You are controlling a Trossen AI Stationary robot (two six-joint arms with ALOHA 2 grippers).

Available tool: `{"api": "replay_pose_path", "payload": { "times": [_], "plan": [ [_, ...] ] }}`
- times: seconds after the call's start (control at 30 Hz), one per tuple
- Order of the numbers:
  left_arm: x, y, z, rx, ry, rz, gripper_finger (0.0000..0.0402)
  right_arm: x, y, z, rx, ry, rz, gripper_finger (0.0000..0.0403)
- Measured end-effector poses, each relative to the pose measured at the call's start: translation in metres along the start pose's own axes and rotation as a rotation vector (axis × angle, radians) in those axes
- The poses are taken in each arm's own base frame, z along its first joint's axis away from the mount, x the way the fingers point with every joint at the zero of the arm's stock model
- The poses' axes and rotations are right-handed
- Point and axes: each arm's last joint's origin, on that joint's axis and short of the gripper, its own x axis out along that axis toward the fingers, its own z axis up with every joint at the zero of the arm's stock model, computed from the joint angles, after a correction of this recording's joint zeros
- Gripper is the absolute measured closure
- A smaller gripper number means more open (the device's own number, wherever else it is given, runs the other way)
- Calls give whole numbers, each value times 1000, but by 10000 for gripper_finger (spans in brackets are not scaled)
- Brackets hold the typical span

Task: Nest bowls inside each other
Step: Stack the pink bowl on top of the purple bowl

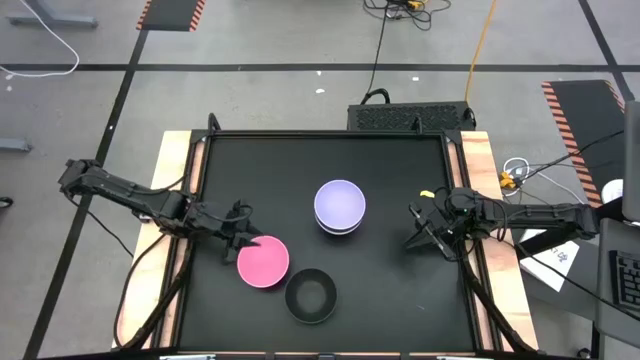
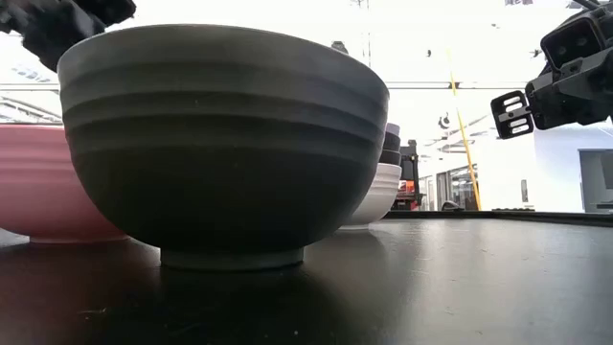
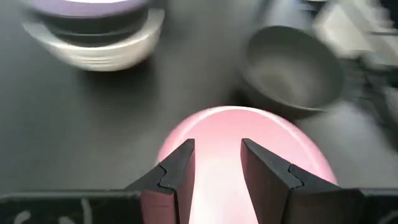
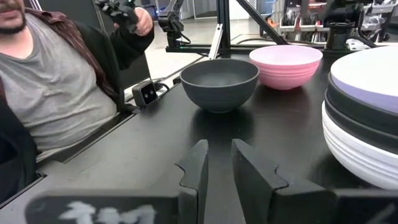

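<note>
Beside the pink bowl (image 1: 263, 263), on its left rim, my left gripper (image 1: 243, 241) hovers with its fingers (image 3: 176, 177) part-spread, a clear gap between them and nothing pinched; the left wrist view shows the pink rim just under the tips, though I cannot tell whether they touch it. Across the pink bowl and toward the table's front edge, a single black bowl (image 1: 310, 296) stands upright, just beside the pink one but apart from it. Beyond the pink bowl, near the middle of the black table (image 1: 400, 290), rises the stack (image 1: 339, 208): a lavender bowl (image 4: 373, 78) on top, dark bowls (image 4: 357, 115) under it, a white bowl (image 4: 360, 152) at the base. Far to the right of the pink bowl, past the stack, my right gripper (image 1: 422, 238) waits low near the table's right edge, its fingers (image 4: 194, 171) drawn close with only a narrow slit between them, holding nothing. Bare black surface lies open between that gripper and the stack, and again between the stack and the pink bowl. The table's far strip, beyond the stack, is open too. Off the table edge nearest the single black bowl, the right wrist view shows a seated person (image 4: 56, 93) in a grey shirt.
</note>
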Motion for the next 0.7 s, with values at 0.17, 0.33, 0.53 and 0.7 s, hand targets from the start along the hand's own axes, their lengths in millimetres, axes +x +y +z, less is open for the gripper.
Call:
{"api": "replay_pose_path", "payload": {
  "times": [0.17,0.33,0.53,0.7],
  "plan": [
    [0,-4,0,-32,30,-137,272,0,0,0,4,0,0,341],
    [-1,5,-10,-166,112,26,272,0,0,0,19,-1,-1,341],
    [-1,12,-14,-242,152,69,252,0,0,1,14,-11,-5,341],
    [-2,15,-15,-296,179,52,197,0,0,1,21,-12,-6,341]
  ]
}}
